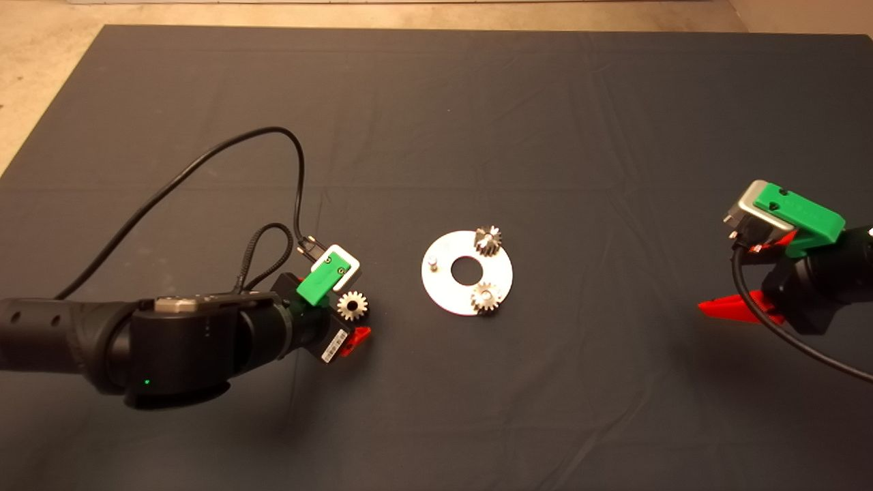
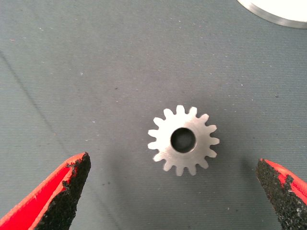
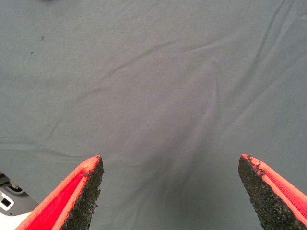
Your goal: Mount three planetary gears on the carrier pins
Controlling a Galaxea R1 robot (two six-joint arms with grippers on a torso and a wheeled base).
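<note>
The shiny round disc (image 1: 447, 290) lies mid-mat with its carrier pins. Two planetary gears sit on pins, one at the far rim (image 1: 487, 240) and one at the near rim (image 1: 486, 298). The pin on the left (image 1: 432, 261) stands bare. A third gear (image 1: 352, 305) lies flat on the mat left of the disc. My left gripper (image 1: 343, 312) hovers over it, open, and in the left wrist view the gear (image 2: 183, 140) lies just ahead of the wide-spread fingers (image 2: 72, 187), untouched. My right gripper (image 1: 726, 278) waits open at the right edge.
Black cables (image 1: 204, 160) loop over the mat behind the left arm. A sliver of the disc's rim (image 2: 278, 12) shows in the left wrist view. The right wrist view holds only wrinkled mat (image 3: 158, 86) between its fingers (image 3: 84, 189).
</note>
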